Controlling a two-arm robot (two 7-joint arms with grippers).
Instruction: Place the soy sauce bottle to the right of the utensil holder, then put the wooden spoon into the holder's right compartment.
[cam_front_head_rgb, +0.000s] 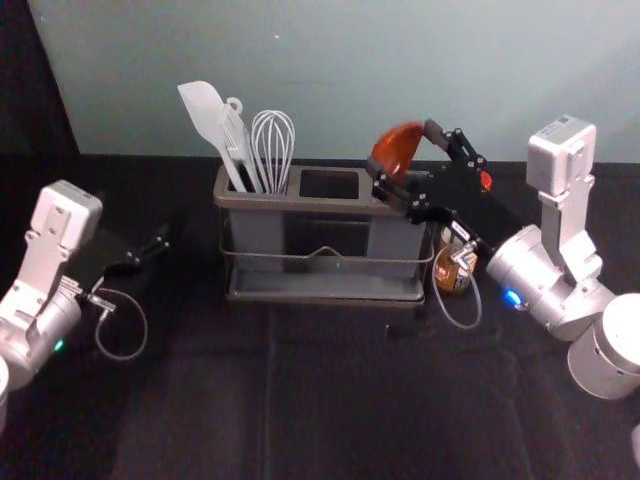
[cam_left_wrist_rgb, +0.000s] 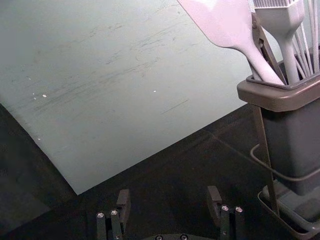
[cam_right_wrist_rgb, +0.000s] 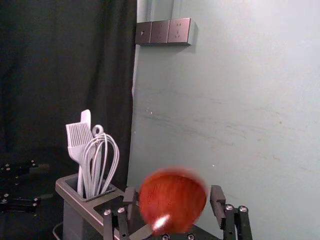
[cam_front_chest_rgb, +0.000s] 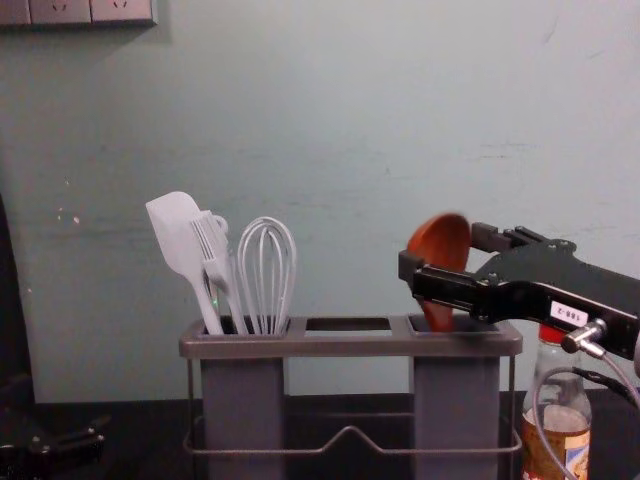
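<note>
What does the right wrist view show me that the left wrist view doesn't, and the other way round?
Right wrist, not left wrist: the wooden spoon between the right gripper's open fingers, and the wall sockets.
Left wrist, not right wrist: the holder's base tray.
Both: the utensil holder, spatula, brush, whisk and left gripper, which is farther off in the right wrist view.
</note>
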